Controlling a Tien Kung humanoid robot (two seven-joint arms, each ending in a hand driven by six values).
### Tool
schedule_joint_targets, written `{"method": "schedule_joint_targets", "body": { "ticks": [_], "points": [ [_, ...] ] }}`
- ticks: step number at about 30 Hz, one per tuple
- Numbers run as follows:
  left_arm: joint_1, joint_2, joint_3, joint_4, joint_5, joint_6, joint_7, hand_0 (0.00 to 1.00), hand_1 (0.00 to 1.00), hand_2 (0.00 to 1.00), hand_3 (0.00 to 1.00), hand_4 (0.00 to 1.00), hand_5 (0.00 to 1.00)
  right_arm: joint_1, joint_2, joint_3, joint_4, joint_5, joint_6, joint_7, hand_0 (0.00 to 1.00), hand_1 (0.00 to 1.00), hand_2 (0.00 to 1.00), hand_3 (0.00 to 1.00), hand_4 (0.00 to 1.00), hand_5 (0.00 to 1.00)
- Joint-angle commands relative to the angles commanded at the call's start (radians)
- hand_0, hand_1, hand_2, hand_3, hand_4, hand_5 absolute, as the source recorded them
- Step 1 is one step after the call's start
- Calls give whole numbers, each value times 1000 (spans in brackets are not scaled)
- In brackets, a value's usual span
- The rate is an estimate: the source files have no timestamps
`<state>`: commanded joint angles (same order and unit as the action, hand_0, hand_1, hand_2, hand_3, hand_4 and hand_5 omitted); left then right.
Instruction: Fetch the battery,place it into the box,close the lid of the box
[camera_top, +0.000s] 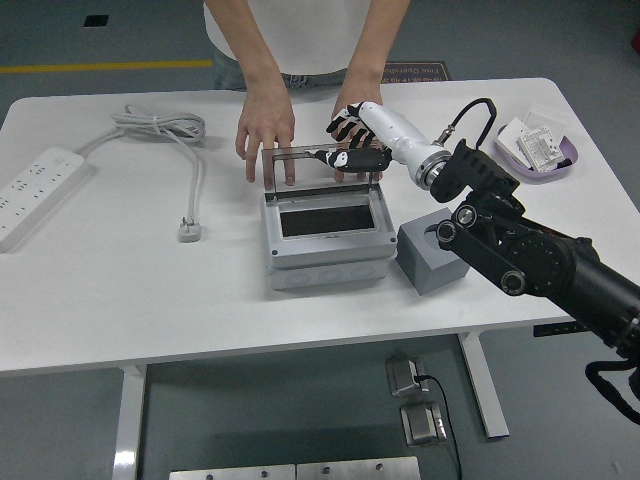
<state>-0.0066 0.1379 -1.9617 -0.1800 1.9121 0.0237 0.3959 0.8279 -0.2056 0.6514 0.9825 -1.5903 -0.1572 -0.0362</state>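
Head view, key relation: the right hand (350, 140) sits at the lid's (322, 167) top edge, right of centre in the frame, on the far side of the upright lid; the box (327, 240) opening lies below it, toward the frame's bottom.
Lid axis: its long edge runs left to right across the frame, and it stands upright off the box's far rim, so closing it looks like a push down toward the near edge.
Right hand state: fingers (340, 157) spread, one dark finger laid along the lid's top rail; nothing pinched.
Nearer arm: the right one, entering from the lower right; the left arm is out of frame.
Person: two hands (266, 125) rest on the desk (120, 290) just behind the lid, one close beside the robot's hand.
Box contents: a dark rectangle fills the recess; whether it is the battery I cannot tell.
Grey block (436, 255): just right of the box, its round socket looks empty.
Tray (540, 150): upper right, holding small white parts.
Elsewhere: power strip (35, 190) and cable (180, 150) at the left, well apart.
Stage, as a judgement: lid closing remains.
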Motion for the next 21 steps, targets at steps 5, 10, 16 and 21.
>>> {"method": "schedule_joint_targets", "body": {
  "ticks": [5, 10, 16, 21],
  "points": [
    [-1, 0, 2, 0, -4, -1, -5, 659, 672, 677, 763, 777, 460, -14, -10, -8, 49, -19, -7, -13, 497, 503, 602, 652, 816, 486],
    [3, 0, 6, 0, -12, 0, -6, 658, 672, 677, 763, 777, 460, -26, -25, -17, 87, -40, -7, -27, 496, 497, 602, 655, 817, 491],
    [6, -2, 11, 0, -21, 1, -11, 657, 671, 677, 763, 777, 459, -47, -37, -14, 116, -62, -1, -43, 495, 500, 604, 654, 816, 495],
    [9, -4, 18, 0, -28, 1, -17, 656, 671, 677, 763, 776, 457, -70, -45, -12, 140, -74, 3, -53, 496, 501, 606, 656, 816, 495]
  ]
}}
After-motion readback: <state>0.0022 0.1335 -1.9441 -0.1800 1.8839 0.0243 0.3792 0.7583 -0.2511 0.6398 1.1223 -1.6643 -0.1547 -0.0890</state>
